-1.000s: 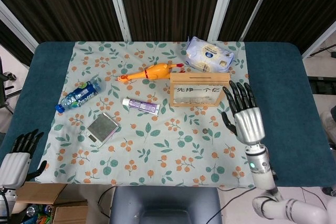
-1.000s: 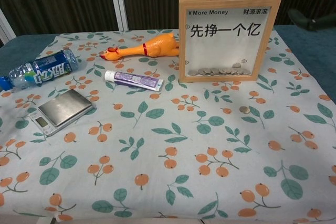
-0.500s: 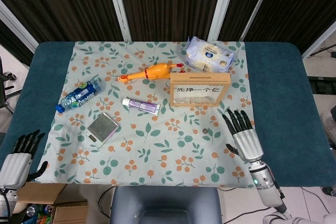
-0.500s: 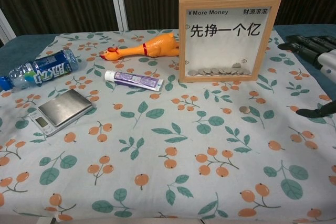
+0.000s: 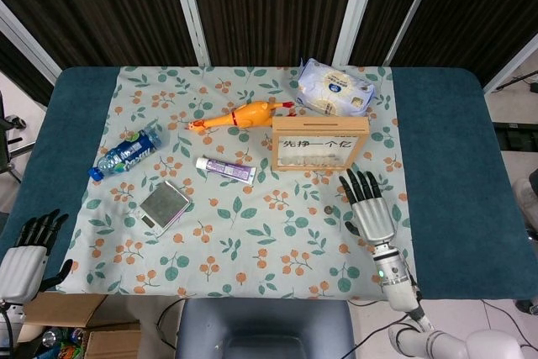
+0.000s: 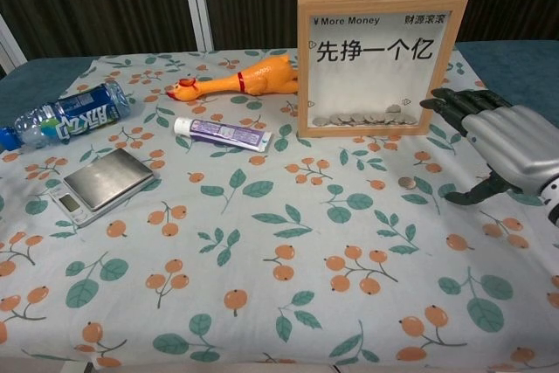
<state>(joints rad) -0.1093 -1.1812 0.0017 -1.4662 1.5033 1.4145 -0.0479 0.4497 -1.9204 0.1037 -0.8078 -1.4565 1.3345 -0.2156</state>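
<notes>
The right hand (image 5: 368,212), its fingers (image 6: 456,102) spread wide and empty, is being held just right of the coin (image 5: 329,208), which is lying in front of the wooden money-box frame (image 5: 319,143), while the left hand (image 5: 25,254) is being kept open off the worktop (image 5: 445,157).

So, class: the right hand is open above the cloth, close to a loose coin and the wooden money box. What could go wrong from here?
1. The coin is small and lies flat on the cloth, so the fingers may slide over it or bunch the fabric instead of lifting it.
2. The right hand hovers close to the upright money box; a forward reach could knock the box over.
</notes>
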